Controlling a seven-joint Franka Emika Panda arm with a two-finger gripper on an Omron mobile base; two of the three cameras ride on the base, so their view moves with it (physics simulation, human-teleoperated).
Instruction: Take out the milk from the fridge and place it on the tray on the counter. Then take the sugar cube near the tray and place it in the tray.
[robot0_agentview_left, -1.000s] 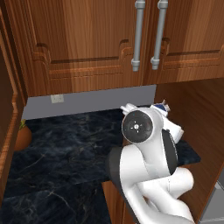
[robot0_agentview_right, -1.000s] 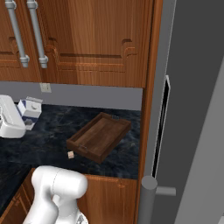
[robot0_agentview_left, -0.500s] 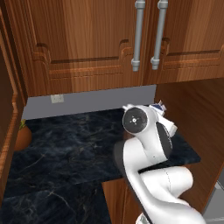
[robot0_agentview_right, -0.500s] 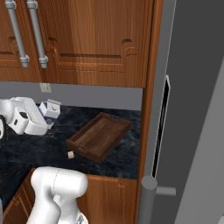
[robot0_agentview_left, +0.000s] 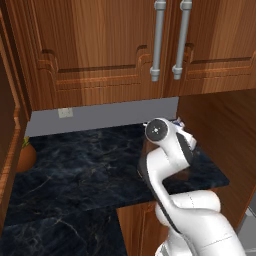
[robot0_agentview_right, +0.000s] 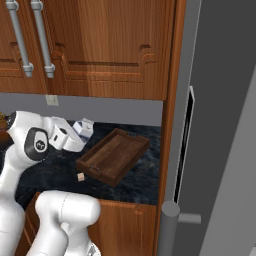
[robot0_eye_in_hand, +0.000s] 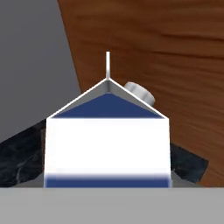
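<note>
You have the milk (robot0_eye_in_hand: 107, 140) clamped in the gripper (robot0_agentview_right: 80, 132), its gable upright, carried above the counter (robot0_agentview_right: 135, 182); the tray (robot0_agentview_right: 114, 156) lies just beside it toward the fridge (robot0_agentview_right: 220, 125); the sugar cube (robot0_agentview_right: 80, 176) waits near the tray's front corner.

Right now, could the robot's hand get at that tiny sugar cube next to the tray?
Probably not yet. The hand seems to be carrying the milk above the counter. The sugar cube lies uncovered beside the tray, so the way looks free once the carton is set down.
</note>
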